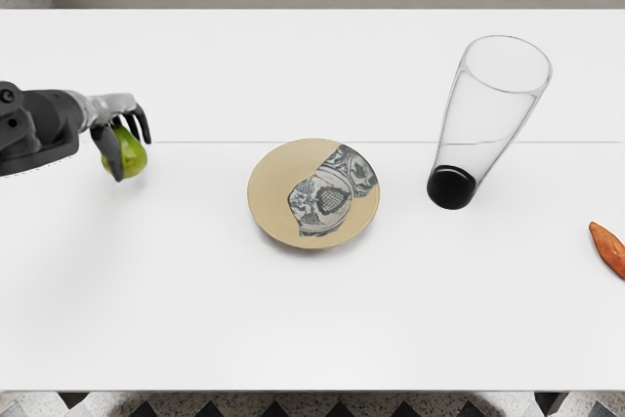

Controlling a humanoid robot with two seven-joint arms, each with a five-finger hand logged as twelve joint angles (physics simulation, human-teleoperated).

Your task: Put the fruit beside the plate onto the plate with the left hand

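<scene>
A green pear-like fruit [129,154] sits at the far left of the white table, well left of the plate. My left hand [119,136] comes in from the left edge and its dark fingers curl around the fruit from above and behind. Whether the fruit rests on the table or is lifted cannot be told. The tan plate [278,202], with a grey patterned patch on its right half, lies at the table's centre and holds nothing. The right arm does not show.
A tall clear glass [480,124] with a dark base stands right of the plate, leaning in perspective. An orange-red object [609,247] lies at the right edge. The table's front edge [312,392] runs along the bottom.
</scene>
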